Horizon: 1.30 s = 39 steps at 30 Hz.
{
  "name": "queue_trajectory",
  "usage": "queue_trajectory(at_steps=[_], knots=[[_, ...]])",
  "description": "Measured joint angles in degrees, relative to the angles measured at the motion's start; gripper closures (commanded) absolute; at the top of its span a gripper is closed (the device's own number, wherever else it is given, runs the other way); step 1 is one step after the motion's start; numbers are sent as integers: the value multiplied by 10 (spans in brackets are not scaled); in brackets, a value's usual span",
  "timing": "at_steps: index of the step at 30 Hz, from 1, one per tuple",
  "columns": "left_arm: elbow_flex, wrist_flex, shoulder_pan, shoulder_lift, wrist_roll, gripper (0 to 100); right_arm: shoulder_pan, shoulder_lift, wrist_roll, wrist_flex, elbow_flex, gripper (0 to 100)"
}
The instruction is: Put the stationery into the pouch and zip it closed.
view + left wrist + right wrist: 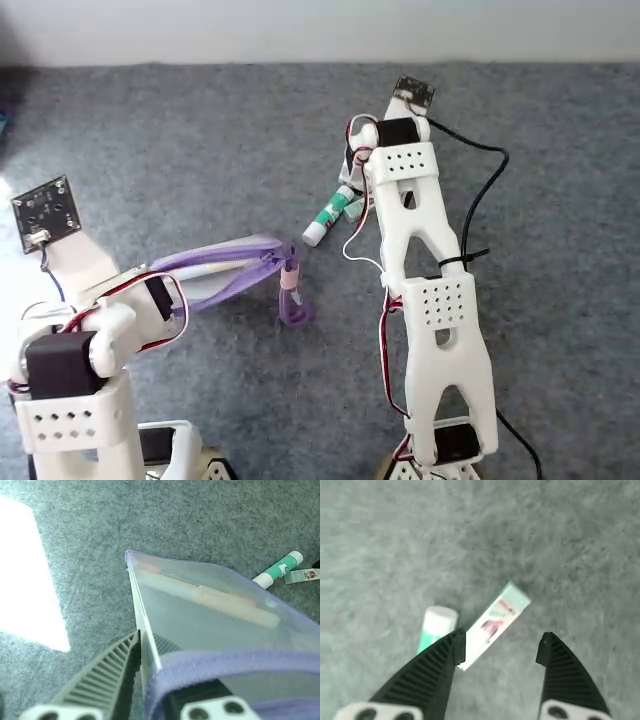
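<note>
On the grey mat, the job looks partly done. A long pale stick, maybe a pen, already lies inside the pouch. A glue stick and a small flat box are still out on the mat, touching each other, and the zip is not yet closed.

The right gripper is spread wide and holds nothing. It hovers just over the box, with one finger above the glue stick's side and the other over bare mat. By my reading, the box is the next thing it would pick up.

The left gripper is clamped on the pouch's edge. One ribbed finger lies against the outside of the clear wall near a corner. From the grip, the pouch stretches out toward the middle of the mat, its mouth gaping and lifted. The purple zip loop hangs at the far end, near the glue stick.
</note>
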Motion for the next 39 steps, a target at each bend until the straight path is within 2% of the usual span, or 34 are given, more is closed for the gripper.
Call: queue_trajectory(at_steps=[5, 27, 30, 32, 39], knots=[[0, 0, 0, 0, 0, 987, 14, 48, 2, -2, -31, 757], [0, 0, 0, 0, 0, 987, 17, 96, 8, -30, -98, 760], [0, 0, 0, 0, 0, 987, 14, 110, 30, -25, -101, 762], [0, 0, 0, 0, 0, 987, 13, 116, 39, -4, -112, 790], [0, 0, 0, 0, 0, 987, 36, 120, 60, 84, -120, 995]])
